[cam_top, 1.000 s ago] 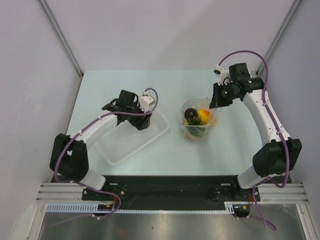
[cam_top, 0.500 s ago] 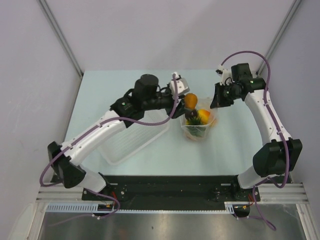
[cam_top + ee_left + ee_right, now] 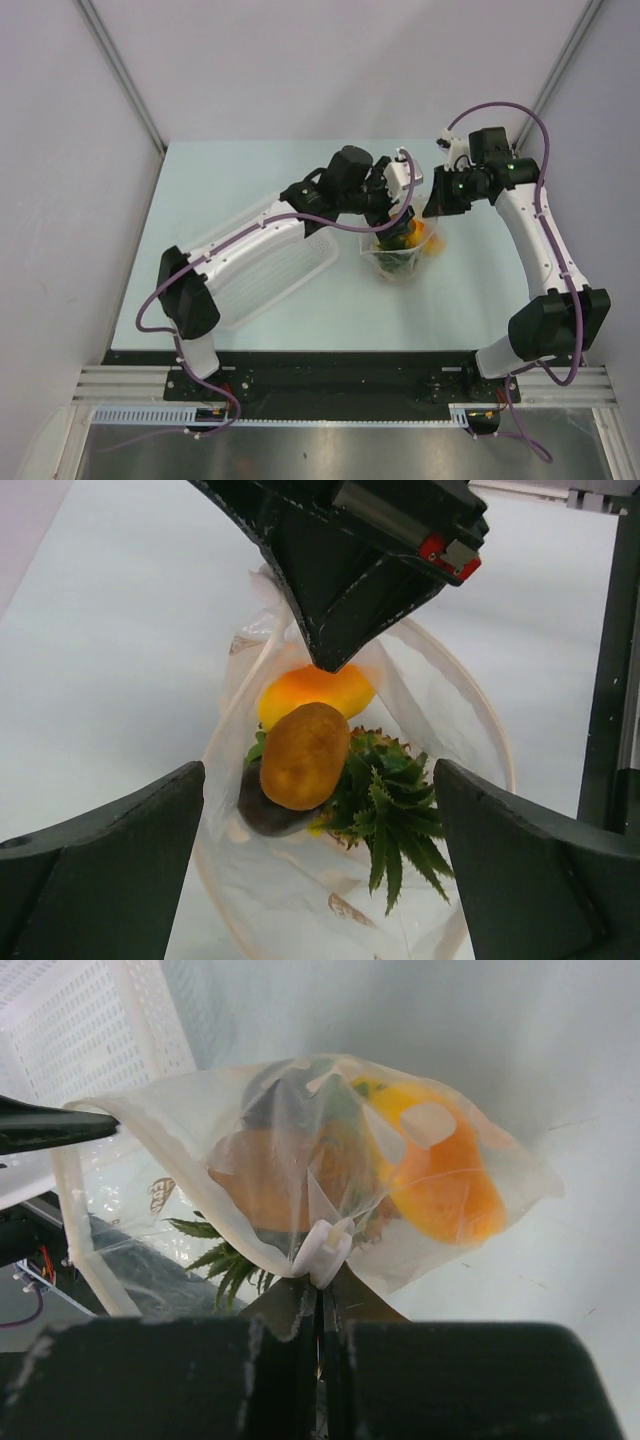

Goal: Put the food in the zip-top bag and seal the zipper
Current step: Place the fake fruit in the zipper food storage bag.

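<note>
At your bag's 9 o'clock one white basket (image 3: 262,268) lies on the desk (image 3: 230,180), partly under the left forearm. Your left hand (image 3: 392,212) hangs over the one zip-top bag (image 3: 400,262), fingers wide and gripping nothing. Four pieces of food (image 3: 305,755) sit inside. At 1 o'clock your right hand (image 3: 432,208) is clamped on the bag at its zipper (image 3: 322,1248).

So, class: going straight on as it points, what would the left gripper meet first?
Probably the brown oval fruit lying topmost in the open zip-top bag; depth is unclear.

Open bag (image 3: 452,720) w/ toy fruits (image 3: 305,755)
</note>
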